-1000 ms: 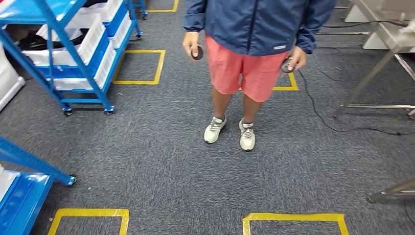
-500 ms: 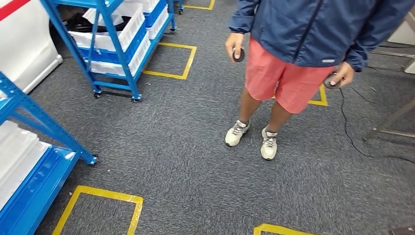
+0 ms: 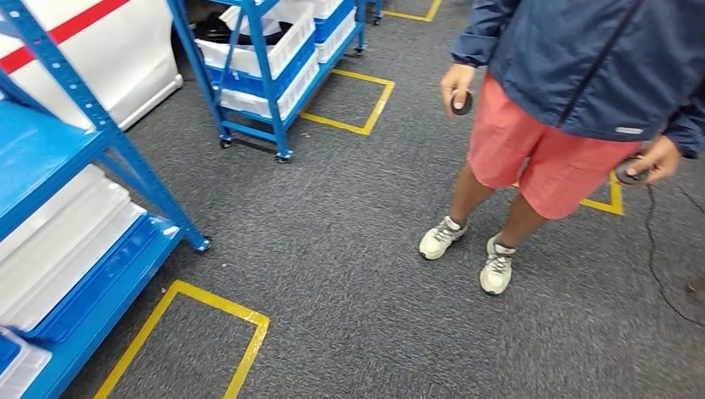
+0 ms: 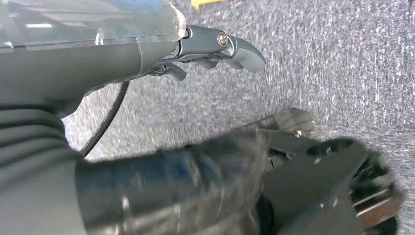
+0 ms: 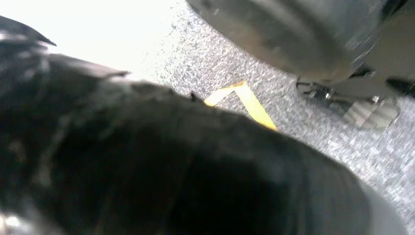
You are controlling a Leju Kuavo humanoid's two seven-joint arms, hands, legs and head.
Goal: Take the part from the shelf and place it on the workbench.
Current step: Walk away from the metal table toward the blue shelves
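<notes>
A blue shelf (image 3: 125, 158) stands close at the left, with long white bins (image 3: 58, 241) on its lower level. A second blue shelf on wheels (image 3: 266, 66) stands farther back; its white bins hold dark things (image 3: 224, 32) that I cannot make out. My left hand (image 4: 215, 49) hangs over the grey carpet with its fingers apart and nothing in them. In the right wrist view a blurred black mass (image 5: 171, 166) hides my right hand, and I cannot tell what it is.
A person (image 3: 574, 100) in a blue jacket and red shorts stands at the right, a small dark round thing (image 3: 462, 101) in each hand. Yellow tape squares (image 3: 208, 332) mark the carpet. A white body with a red stripe (image 3: 100, 50) stands at the back left. A cable (image 3: 657, 266) lies at the right.
The whole view has swung left: the near blue shelf has come in large at the left, the person has shifted right, and the metal table legs have left the picture.
</notes>
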